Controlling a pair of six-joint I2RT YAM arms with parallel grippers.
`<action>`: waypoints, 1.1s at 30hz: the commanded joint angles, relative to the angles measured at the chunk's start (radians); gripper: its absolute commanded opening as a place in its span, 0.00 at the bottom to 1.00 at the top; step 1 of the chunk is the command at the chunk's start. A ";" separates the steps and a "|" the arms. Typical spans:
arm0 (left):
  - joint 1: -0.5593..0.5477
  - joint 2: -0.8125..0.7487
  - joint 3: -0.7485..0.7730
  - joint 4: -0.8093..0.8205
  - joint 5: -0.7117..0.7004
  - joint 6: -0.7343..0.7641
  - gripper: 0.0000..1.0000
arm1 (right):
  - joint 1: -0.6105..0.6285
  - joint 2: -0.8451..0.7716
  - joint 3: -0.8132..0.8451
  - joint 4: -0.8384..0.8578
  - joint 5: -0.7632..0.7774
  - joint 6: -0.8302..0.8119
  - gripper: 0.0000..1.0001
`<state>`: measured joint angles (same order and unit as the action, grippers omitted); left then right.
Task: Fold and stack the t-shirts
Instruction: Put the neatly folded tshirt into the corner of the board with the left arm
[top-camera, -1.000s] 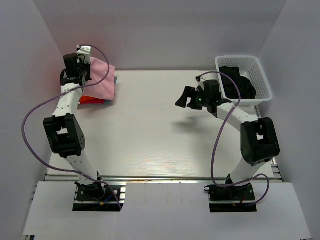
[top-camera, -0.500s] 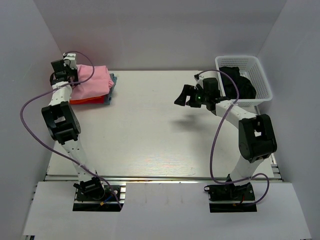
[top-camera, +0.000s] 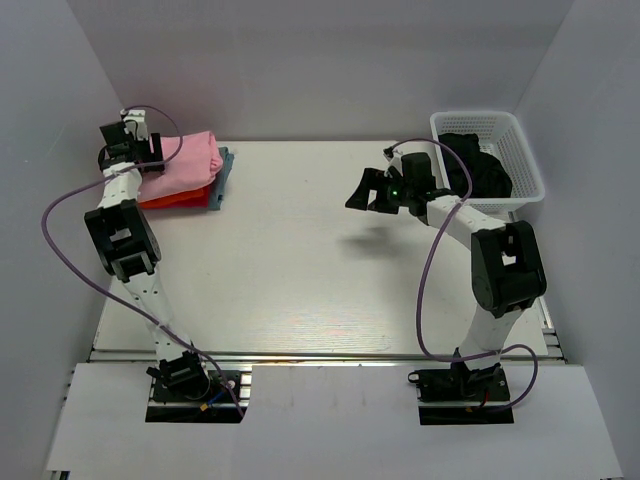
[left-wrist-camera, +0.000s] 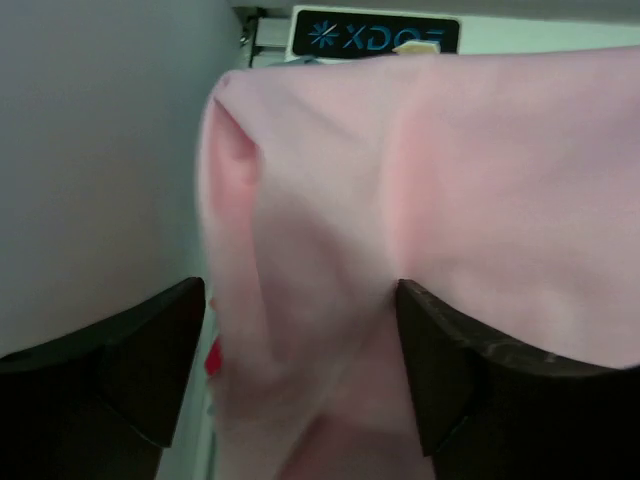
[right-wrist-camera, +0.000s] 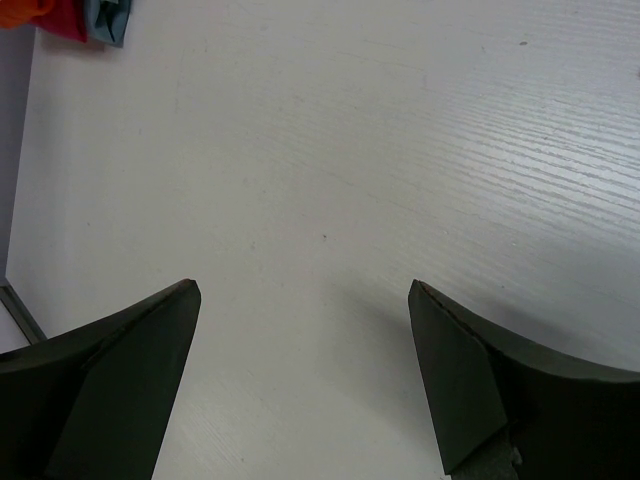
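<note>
Pink t-shirt (top-camera: 190, 152) folded on top of the pile at upper left of the overhead view, over orange-red cloth (top-camera: 170, 201) and grey-blue cloth (top-camera: 225, 160). Left fingers (left-wrist-camera: 140, 370) spread apart at its edge, gripping nothing, pink fabric loose between them. Right fingers (right-wrist-camera: 120, 370) wide open and empty over bare bench (top-camera: 300, 260), right of centre. Most of the stacking apparently done; left to fold, by the look of it: black cloth (top-camera: 480, 170) heaped in the white basket (top-camera: 478, 116) at upper right.

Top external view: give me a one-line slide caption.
Left gripper open over the pink t-shirt topping the folded stack; right gripper open above the table, near the basket holding black cloth.
</note>
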<state>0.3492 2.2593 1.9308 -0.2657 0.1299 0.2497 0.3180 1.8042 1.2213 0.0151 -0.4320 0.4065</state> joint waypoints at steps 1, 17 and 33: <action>0.016 -0.018 0.071 -0.035 -0.065 -0.036 0.90 | 0.000 0.012 0.043 0.000 -0.027 -0.017 0.90; -0.003 -0.170 0.019 -0.063 -0.125 -0.200 1.00 | 0.006 -0.012 0.032 0.002 -0.070 -0.047 0.90; -0.048 -0.411 -0.222 0.035 0.128 -0.306 1.00 | 0.004 -0.068 -0.031 0.017 -0.082 -0.086 0.90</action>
<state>0.3344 1.9533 1.7863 -0.2996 0.1299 -0.0311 0.3210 1.8023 1.2114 0.0044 -0.4900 0.3504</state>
